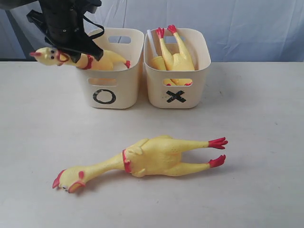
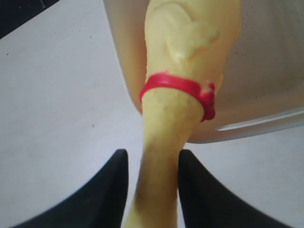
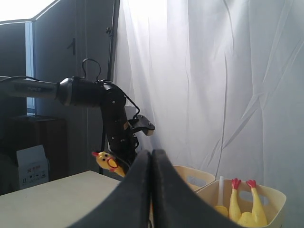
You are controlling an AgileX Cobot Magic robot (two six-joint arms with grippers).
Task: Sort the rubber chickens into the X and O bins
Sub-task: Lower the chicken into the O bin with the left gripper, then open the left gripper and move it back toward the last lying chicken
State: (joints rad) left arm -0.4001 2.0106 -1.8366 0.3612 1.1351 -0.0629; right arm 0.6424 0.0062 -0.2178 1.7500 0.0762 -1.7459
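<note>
Exterior: at eleven o'clock, a chicken [image 1: 107,61] straddled the O bin [image 1: 111,90] rim under the left gripper [image 1: 78,54]. Left wrist: fingers [image 2: 111,194] flanked its neck, grip unclear. Right wrist: right gripper [image 3: 151,180] pinched together, empty. The overhanging head might tip it out.

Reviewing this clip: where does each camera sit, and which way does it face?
Exterior: facing the marked fronts of the cream plastic O tub and X tub across the white table; the left end effector shows top left, around a yellow rubber chicken.
Left wrist: on that arm, looking along its black fingers at the chicken's neck and the O tub's rim.
Right wrist: held above the table, looking sideways past its shut right end effector at the left arm and both tubs.
Shared: all show that chicken.
</note>
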